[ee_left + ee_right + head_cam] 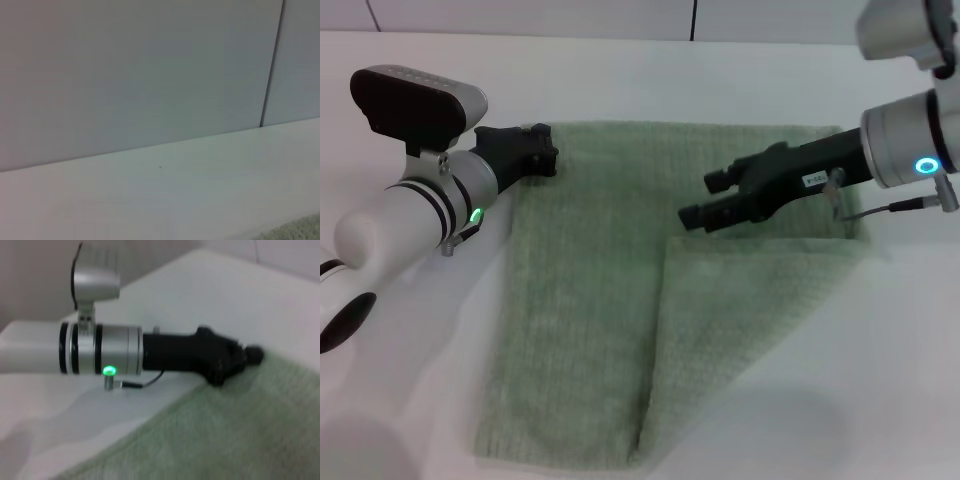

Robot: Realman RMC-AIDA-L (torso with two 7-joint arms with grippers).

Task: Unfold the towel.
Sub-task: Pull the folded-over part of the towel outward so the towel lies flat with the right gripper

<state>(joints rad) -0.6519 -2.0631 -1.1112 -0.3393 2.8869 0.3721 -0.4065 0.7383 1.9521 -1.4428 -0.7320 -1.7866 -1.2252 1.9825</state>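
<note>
The pale sage-green towel (pixel 585 300) lies on the white table (pixel 410 400). Its near right part is folded over into a flap (pixel 750 320) on top of the rest. My left gripper (pixel 538 150) rests at the towel's far left corner; it also shows in the right wrist view (pixel 235 360), touching the towel's edge (pixel 240 440). My right gripper (pixel 704 198) is open and empty. It hovers over the towel's far right part, just beyond the flap's far edge. A sliver of the towel (pixel 300 232) shows in the left wrist view.
A wall of pale panels with a dark seam (pixel 270 75) stands behind the table's far edge. Bare white table surface lies to the left and right of the towel.
</note>
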